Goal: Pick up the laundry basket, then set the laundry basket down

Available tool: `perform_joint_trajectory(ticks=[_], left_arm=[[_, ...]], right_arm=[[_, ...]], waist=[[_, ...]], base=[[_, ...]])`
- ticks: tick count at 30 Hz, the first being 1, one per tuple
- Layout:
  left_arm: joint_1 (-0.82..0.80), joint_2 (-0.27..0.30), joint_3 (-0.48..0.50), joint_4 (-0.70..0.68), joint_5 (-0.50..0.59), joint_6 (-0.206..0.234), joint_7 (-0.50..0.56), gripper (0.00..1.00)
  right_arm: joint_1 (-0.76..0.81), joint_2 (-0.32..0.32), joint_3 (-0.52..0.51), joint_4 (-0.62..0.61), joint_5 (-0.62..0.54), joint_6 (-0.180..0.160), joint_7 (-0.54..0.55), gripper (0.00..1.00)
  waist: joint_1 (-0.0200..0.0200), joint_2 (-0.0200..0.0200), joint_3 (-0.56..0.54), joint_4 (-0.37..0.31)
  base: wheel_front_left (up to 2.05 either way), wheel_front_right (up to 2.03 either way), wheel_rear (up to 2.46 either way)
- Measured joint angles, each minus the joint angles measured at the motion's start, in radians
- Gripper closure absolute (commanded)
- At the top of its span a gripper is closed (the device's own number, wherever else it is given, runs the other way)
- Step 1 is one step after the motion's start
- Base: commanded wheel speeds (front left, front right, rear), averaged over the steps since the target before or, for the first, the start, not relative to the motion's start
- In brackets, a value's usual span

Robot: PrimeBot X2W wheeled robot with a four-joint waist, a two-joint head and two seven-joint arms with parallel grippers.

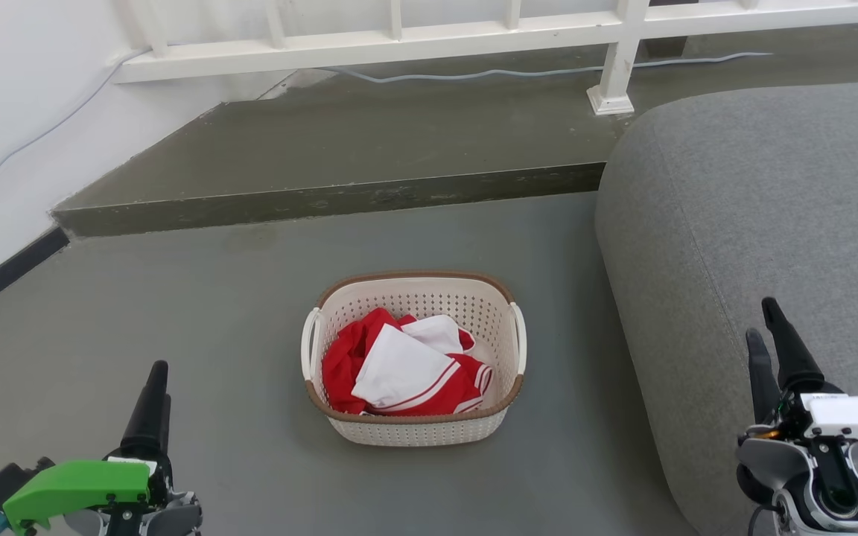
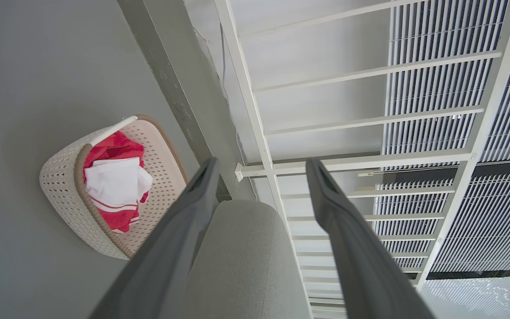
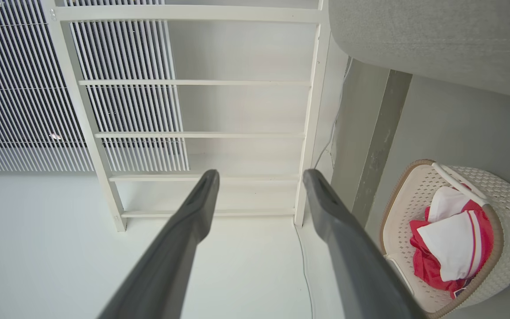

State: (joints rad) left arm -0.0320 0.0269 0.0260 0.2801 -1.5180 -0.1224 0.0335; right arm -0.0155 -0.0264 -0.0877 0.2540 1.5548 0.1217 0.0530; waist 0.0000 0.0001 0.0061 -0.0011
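1. Lifting the laundry basket should be easy: stiff plastic, likely light (just red and white clothes inside).
2. Grab the two white loop handles, one for each gripper.
3. Cream, tiny holes, brown rim; it sits on the floor left of the grey sofa.
4. Both the left gripper and right gripper are spread wide, holding nothing.
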Motion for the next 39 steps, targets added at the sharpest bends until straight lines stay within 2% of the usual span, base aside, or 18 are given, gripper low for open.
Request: perform_joint_trajectory(ticks=[14, 20, 36, 39], left_arm=[[-0.013, 0.036, -0.038, -0.025, 0.209, 0.0, -0.046, 0.0], [-0.032, 0.042, -0.046, -0.041, 0.31, 0.001, -0.063, 0.0], [-0.036, 0.054, -0.103, -0.074, 0.583, 0.044, -0.116, 0.0], [-0.038, 0.054, -0.118, -0.08, 0.659, 0.058, -0.132, 0.0]], right_arm=[[-0.017, -0.037, 0.076, -0.049, -0.117, 0.0, -0.054, 0.0], [-0.017, -0.072, 0.11, -0.055, -0.204, 0.0, -0.079, 0.0], [-0.039, -0.126, 0.198, -0.052, -0.452, 0.0, -0.133, 0.0], [-0.045, -0.136, 0.223, -0.048, -0.527, -0.012, -0.151, 0.0]], waist=[[0.0, 0.0, 0.002, 0.0], [0.0, 0.0, 0.003, 0.0], [0.0, 0.0, 0.009, -0.001], [0.0, 0.0, 0.011, -0.001]], base=[[0.0, 0.0, 0.0], [0.0, 0.0, 0.0], [0.0, 0.0, 0.0], [0.0, 0.0, 0.0]])
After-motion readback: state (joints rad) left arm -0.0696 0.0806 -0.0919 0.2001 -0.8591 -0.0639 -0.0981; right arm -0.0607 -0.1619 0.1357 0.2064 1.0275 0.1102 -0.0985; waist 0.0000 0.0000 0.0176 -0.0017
